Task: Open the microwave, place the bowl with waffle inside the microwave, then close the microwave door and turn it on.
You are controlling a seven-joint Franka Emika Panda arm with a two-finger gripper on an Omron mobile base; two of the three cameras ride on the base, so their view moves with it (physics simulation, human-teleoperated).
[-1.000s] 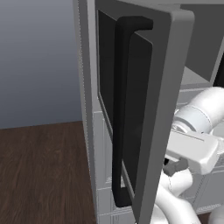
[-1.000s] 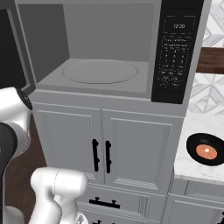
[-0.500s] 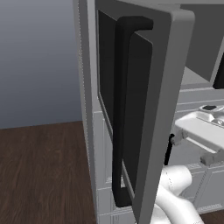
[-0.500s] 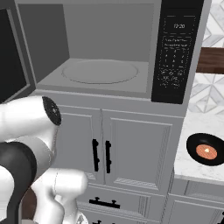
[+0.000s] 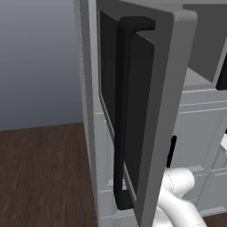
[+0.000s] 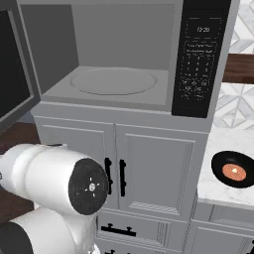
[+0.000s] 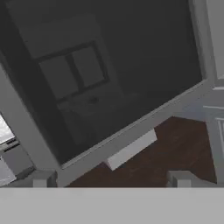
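In the left base view, the microwave door (image 5: 146, 88) stands swung open toward the camera, seen nearly edge-on, its grey frame around a dark tinted pane and its long black bar handle (image 5: 122, 115) running upright down its outer face; behind it to the right a corner of the grey cavity shows, with panelled cabinet doors (image 5: 197, 133) below, and a white segment of the arm (image 5: 177, 199) rises at the bottom right over the dark wood floor (image 5: 44, 173). In the right base view, the microwave (image 6: 124, 59) is open, its grey cavity bare with a round turntable (image 6: 113, 81) lying flat on the cavity floor, and the black control panel (image 6: 201, 59) stands at its right side; the door's dark inner pane shows at the left edge. Beneath are grey cabinet doors with short black handles (image 6: 115, 176), and on the white counter (image 6: 218, 191) at the right, near its front edge, sits the bowl (image 6: 233, 169), dark with an orange-brown round inside, well apart from the microwave. The arm's big white elbow (image 6: 59, 183) fills the lower left. In the hand view, the gripper (image 7: 111, 180) has its two fingertips (image 7: 41, 179) spread wide apart with nothing between them, pointing at the door's tinted glass, tilted across the picture, with wood floor below it.
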